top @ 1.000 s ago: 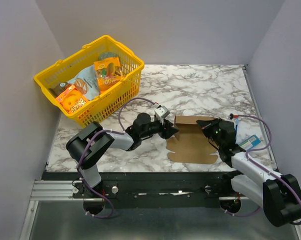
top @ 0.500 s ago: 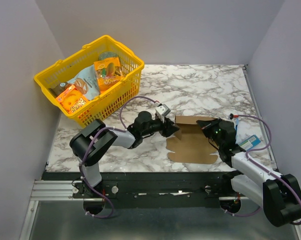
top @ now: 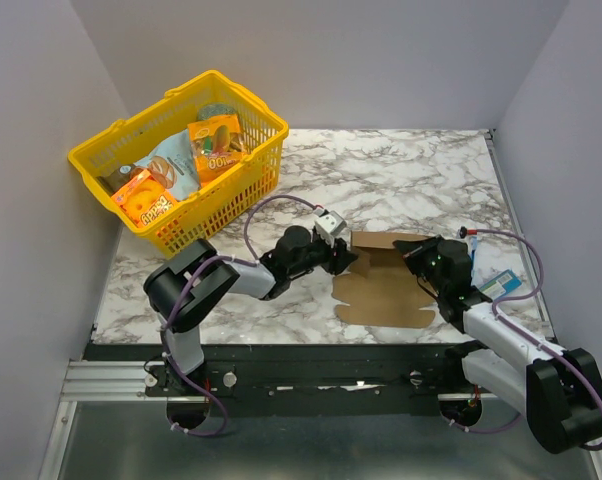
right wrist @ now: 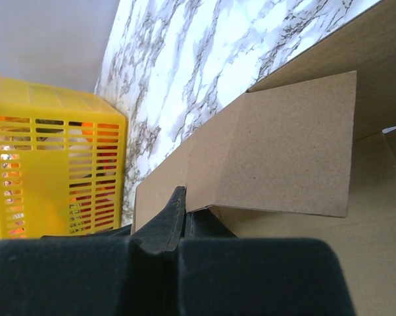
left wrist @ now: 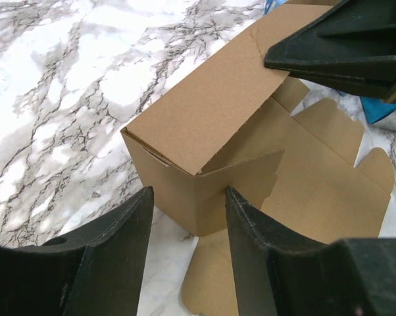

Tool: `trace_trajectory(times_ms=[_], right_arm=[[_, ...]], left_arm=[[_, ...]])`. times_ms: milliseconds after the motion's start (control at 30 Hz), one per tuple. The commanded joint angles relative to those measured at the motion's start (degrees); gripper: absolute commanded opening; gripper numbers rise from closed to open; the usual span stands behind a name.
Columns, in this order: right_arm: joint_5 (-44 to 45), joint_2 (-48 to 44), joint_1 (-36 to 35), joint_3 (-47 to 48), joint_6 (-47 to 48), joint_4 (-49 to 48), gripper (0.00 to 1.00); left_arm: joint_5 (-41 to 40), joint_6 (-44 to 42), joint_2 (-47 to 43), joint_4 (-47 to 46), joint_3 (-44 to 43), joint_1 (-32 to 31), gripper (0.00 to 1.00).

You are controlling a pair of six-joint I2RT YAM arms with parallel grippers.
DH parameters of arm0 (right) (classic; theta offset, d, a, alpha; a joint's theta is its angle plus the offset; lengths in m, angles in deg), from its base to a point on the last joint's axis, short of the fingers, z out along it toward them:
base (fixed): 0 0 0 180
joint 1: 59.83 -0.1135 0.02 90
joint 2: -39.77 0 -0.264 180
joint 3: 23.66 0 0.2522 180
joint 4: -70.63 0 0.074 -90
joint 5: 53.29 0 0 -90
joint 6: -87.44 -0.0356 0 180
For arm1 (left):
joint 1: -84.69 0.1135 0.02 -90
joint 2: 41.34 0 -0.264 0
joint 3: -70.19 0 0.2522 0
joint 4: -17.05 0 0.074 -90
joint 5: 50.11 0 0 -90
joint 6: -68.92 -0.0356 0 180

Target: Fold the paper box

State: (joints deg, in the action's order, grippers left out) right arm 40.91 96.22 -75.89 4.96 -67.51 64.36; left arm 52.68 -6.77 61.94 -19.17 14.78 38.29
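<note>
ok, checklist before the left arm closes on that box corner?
1. Left gripper open: ok.
2. Paper box corner sits between its fingers: ok.
3. Right gripper shut, tip at the raised wall: ok.
4. Right gripper actually pinching that wall: cannot tell.
5. Remaining flaps folded up: not ok, they lie flat on the table.

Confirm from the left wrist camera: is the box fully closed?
No, part of the paper box stands folded up, but its wide flaps lie flat on the table.
</note>
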Motion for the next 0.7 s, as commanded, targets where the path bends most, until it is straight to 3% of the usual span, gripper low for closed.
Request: trace_trajectory(times_ms=[0, 467, 667], right_arm=[[-0.16, -0.37, -0.29, 0.97, 0.88, 6.32, 0.0], [-1.39, -2.83, -0.29, 2.64, -0.97, 9.4, 0.0], [-1.83, -3.01, -0.21, 2.64, -1.5, 9.66, 0.0]], left_arm=[[-5.15, -1.91, 1.66, 0.58, -1.68, -0.45, 0.56], [-15.26, -4.99, 3.85, 3.48, -2.64, -3.35, 0.54], [-13.24, -3.06, 5.17, 1.03, -2.74, -3.35, 0.63]])
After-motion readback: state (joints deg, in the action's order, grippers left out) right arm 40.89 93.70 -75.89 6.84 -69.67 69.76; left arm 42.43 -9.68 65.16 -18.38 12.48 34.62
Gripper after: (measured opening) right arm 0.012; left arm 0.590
